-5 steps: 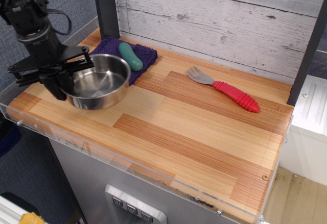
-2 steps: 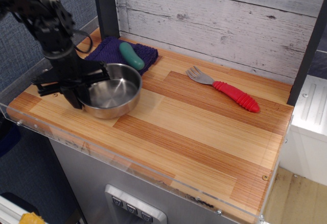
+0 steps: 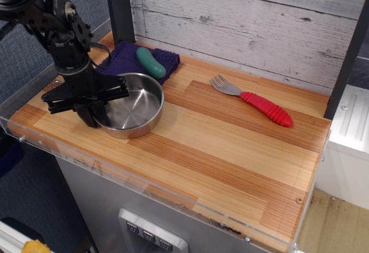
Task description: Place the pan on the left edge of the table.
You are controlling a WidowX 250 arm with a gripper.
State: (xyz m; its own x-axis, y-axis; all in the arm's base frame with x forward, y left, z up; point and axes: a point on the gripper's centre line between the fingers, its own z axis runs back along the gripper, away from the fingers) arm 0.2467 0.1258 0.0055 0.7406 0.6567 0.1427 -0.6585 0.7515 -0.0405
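Steel pan at the table's left end, gripper on its rim

The gripper point(image 3: 95, 104) clamps the near-left rim of the pan point(image 3: 131, 104), which sits on the table point(image 3: 230, 149) just before the purple cloth point(image 3: 124, 60) bearing a teal object point(image 3: 150, 62).

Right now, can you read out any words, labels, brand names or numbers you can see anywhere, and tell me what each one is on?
No readable text anywhere.
Pan: plain steel, no markings.
Fork: red handle, no brand visible.
Purple cloth and green object: no labels.
Buttons below the table: too small to tell if marked.
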